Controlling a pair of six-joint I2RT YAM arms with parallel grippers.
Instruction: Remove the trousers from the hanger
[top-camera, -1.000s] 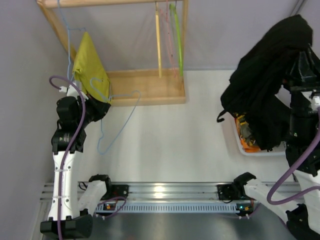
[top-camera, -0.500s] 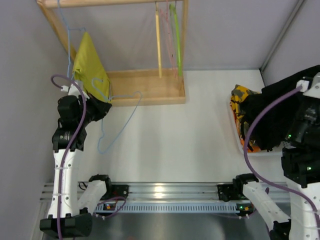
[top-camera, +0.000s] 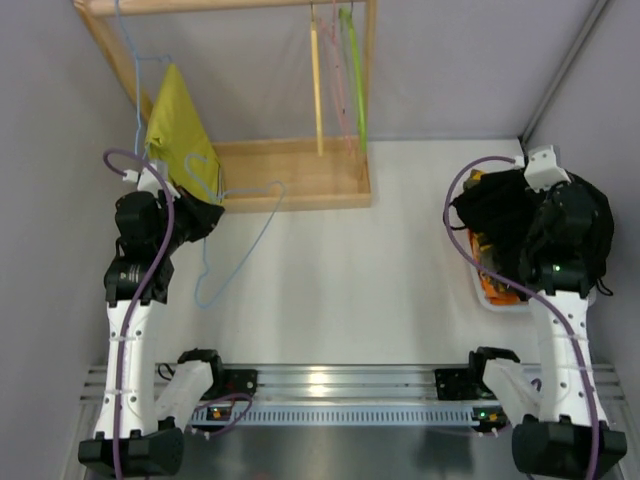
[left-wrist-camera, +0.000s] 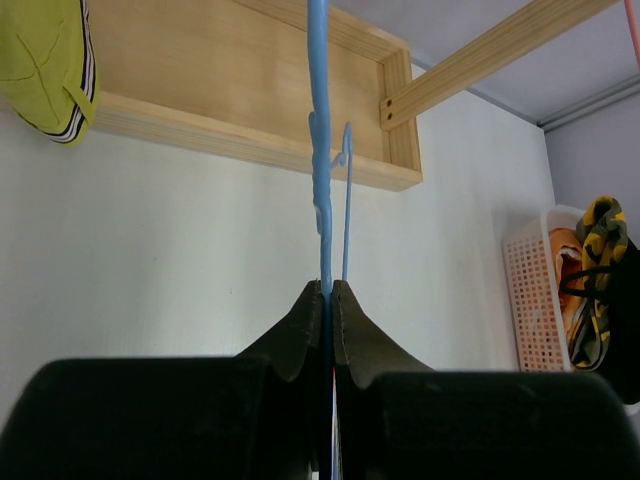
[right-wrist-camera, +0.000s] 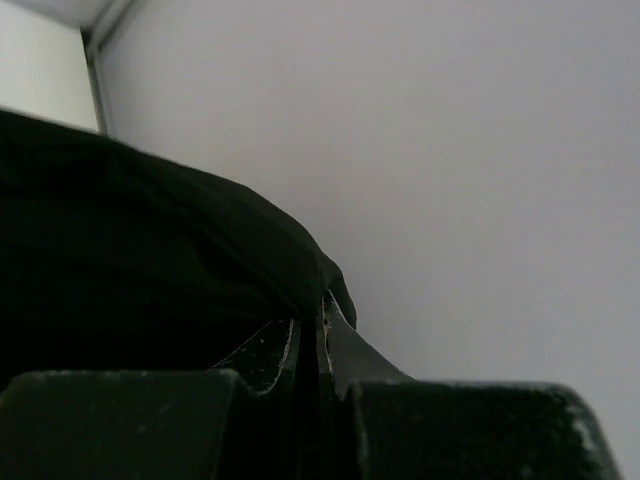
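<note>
The light-blue wire hanger (top-camera: 240, 245) is bare and hangs slanted over the table, pinched in my left gripper (top-camera: 207, 216), which is shut on its wire. In the left wrist view the hanger (left-wrist-camera: 320, 150) runs straight up from the closed gripper (left-wrist-camera: 328, 287). The black trousers (top-camera: 505, 225) are bunched over the white basket (top-camera: 487, 300) at the right, under my right arm. My right gripper (right-wrist-camera: 322, 322) is shut on a fold of the trousers (right-wrist-camera: 150, 250); its fingers are hidden in the top view.
A wooden rack (top-camera: 300, 190) stands at the back with a yellow-green garment (top-camera: 180, 130) on another blue hanger, and yellow, pink and green hangers (top-camera: 350, 80). An orange-and-yellow cloth (top-camera: 490, 283) lies in the basket. Grey walls close in left and right.
My right arm has swung the trousers down from high at the right edge to low over the basket. The left arm and the hanger have stayed still.
</note>
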